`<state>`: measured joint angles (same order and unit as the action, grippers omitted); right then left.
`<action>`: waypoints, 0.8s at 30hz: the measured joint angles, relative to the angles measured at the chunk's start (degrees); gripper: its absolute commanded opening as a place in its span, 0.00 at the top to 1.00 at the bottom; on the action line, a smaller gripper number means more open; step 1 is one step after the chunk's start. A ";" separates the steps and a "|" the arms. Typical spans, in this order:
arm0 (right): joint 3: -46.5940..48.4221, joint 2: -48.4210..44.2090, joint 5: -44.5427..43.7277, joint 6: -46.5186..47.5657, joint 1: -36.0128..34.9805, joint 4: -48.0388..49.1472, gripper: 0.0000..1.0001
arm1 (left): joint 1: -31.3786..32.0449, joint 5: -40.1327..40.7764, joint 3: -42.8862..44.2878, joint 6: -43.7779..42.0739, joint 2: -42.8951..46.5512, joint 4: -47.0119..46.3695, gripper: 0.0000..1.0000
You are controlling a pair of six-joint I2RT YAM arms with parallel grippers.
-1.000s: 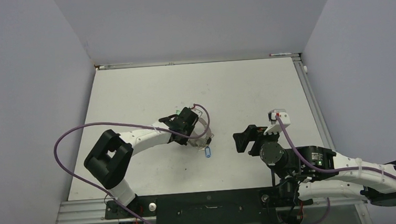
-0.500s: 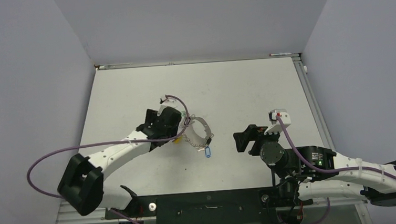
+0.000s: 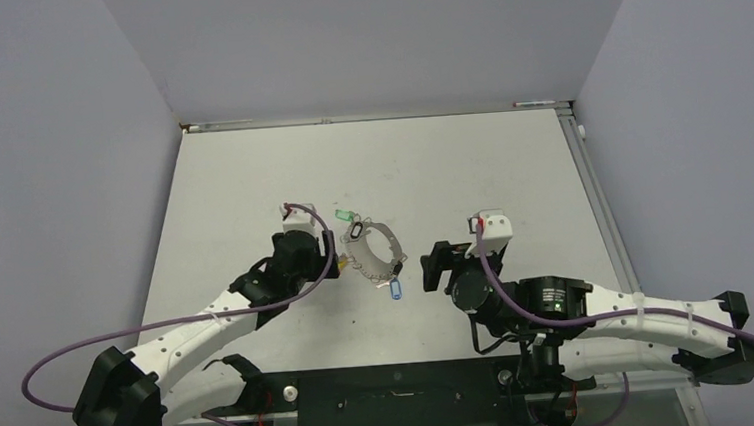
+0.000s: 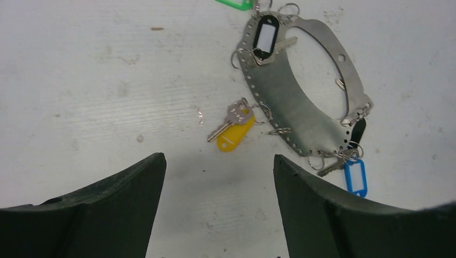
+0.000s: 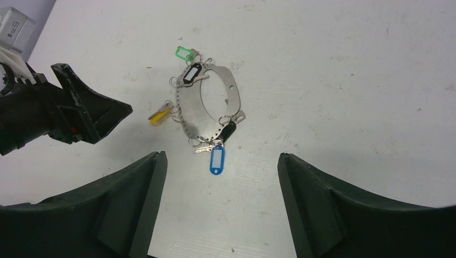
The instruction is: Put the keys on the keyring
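Observation:
The keyring is a flat, perforated silvery band lying on the white table, also in the right wrist view. Keys sit around its rim: a green tag, a black tag, a second black tag and a blue tag. A yellow-tagged key lies at the band's outer edge, its small split ring touching the holes. My left gripper is open just left of the yellow key, holding nothing. My right gripper is open and empty, right of the blue tag.
The white table is bounded by grey walls at the back and both sides. A purple cable trails along the left arm. The arms' black base rail runs along the near edge.
My left gripper opened and drew back to the left, off the keyring, leaving the yellow key at the band's edge. The right arm moved left, closer to the keyring.

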<state>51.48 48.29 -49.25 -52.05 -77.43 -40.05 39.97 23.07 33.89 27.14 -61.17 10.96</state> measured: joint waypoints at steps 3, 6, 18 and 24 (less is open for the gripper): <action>-0.70 2.43 0.81 1.79 1.09 2.19 0.22 | 0.00 -4.92 -3.02 2.97 -0.02 -3.72 0.33; -1.29 4.37 3.23 3.19 3.89 4.76 0.22 | 0.00 -9.05 -6.29 5.66 -0.35 -8.68 0.36; -4.09 7.43 10.05 5.18 8.74 9.92 0.22 | -1.16 -13.92 -13.33 9.92 -8.59 -27.12 0.32; -4.72 7.32 10.69 5.16 8.83 10.08 0.22 | -2.47 -14.21 -13.92 10.54 -10.47 -31.74 0.31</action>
<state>46.76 55.61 -38.57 -46.89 -68.60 -29.98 37.50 8.86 19.97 37.67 -71.64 -20.78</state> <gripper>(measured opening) 0.783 0.686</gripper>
